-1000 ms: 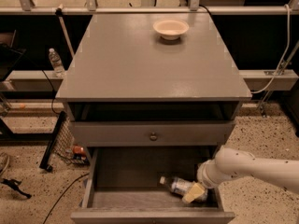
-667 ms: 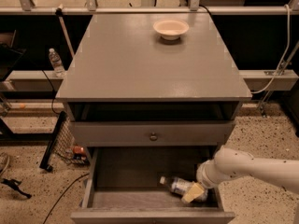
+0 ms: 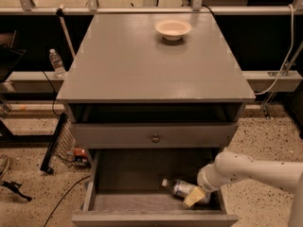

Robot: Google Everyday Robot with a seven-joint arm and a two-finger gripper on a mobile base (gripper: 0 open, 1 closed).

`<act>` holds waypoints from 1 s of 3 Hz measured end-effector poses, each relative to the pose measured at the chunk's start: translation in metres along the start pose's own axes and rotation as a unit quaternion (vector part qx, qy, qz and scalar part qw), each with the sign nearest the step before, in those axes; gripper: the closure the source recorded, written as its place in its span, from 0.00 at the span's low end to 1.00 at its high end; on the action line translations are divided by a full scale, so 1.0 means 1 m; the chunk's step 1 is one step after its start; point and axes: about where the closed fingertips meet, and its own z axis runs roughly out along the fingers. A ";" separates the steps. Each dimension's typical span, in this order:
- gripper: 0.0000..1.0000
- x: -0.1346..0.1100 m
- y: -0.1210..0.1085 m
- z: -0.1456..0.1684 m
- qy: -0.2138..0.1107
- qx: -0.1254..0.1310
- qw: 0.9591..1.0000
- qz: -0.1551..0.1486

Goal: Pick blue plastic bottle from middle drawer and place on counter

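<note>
Middle drawer (image 3: 142, 201) stands open below the bench's front edge. Blue plastic bottle (image 3: 175, 187) lies on its side on the drawer floor near the front right corner, cap pointing left. Gripper (image 3: 193, 197) is down on the bottle's right end, arm (image 3: 251, 169) reaching in over the right wall. Closed on it or not: cannot tell.

Judgement: grasp step. Grip square across the body, then lift straight up.

Edges: counter (image 3: 142, 65) lip and knobbed drawer front (image 3: 155, 138) overhang the back, so come out forward before rising. Bowl (image 3: 173, 29) sits near the back edge; best room is along the front edge.
</note>
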 end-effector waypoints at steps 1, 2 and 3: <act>0.17 0.002 0.001 0.008 0.000 -0.006 1.000 0.001; 0.48 0.002 0.001 0.013 -0.001 -0.014 1.000 0.004; 0.71 0.002 0.002 0.014 -0.001 -0.015 1.000 0.003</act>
